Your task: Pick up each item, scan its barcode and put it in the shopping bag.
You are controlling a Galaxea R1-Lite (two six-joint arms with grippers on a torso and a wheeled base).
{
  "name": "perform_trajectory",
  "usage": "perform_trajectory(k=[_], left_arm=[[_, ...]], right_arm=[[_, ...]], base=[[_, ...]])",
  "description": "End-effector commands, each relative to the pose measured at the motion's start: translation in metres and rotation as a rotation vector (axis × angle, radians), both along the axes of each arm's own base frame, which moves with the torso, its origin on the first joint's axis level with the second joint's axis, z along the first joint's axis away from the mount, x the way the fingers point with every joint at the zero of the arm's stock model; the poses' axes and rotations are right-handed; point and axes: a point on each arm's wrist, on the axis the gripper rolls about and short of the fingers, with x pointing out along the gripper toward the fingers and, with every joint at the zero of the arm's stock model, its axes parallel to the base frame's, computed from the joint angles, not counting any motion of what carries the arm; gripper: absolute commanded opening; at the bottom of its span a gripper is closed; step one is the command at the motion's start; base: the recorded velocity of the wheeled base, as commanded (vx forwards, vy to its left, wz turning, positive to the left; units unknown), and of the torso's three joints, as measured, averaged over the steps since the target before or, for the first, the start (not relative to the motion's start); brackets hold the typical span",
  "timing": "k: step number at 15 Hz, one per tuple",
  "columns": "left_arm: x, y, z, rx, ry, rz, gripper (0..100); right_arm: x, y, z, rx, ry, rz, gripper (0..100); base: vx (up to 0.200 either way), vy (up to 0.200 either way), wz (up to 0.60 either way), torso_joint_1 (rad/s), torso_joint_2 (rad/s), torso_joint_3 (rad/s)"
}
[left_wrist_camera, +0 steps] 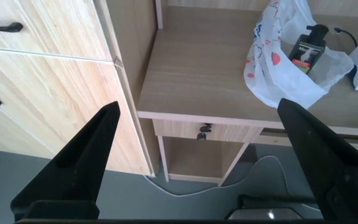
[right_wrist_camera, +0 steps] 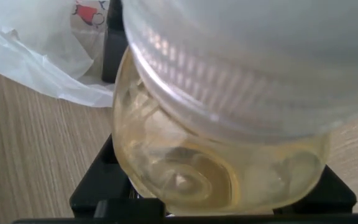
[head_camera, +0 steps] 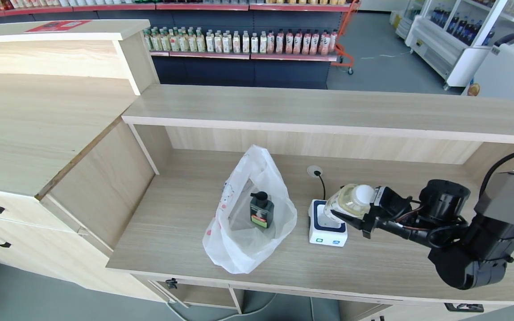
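Shopping bag (head_camera: 239,254), white translucent plastic, open on pale wooden counter (head_camera: 172,223); left gripper (left_wrist_camera: 197,109) off counter edge near bag's 8 o'clock, fingers spread, empty. Dark green pump bottle (head_camera: 261,209) inside bag. White blue-topped scanner (head_camera: 327,232) at bag's 3 o'clock. Right gripper (head_camera: 345,210) clamps clear white-capped bottle of pale yellow liquid (head_camera: 350,199) over scanner.
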Motion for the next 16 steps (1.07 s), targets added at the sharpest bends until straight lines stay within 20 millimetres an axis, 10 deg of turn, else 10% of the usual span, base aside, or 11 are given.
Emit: perform_trajectory(k=[1,16], left_arm=[[0.000,0.000,0.000,0.001,-0.001,0.000,100],[0.000,0.000,0.000,-0.001,0.000,0.000,100]], right_arm=[[0.006,0.001,-0.008,-0.005,0.007,0.000,0],[0.034,0.007,-0.031,-0.003,-0.003,0.060,0]], base=[[0.000,0.000,0.00,0.000,0.00,0.000],[0.000,0.000,0.00,0.000,0.00,0.000]])
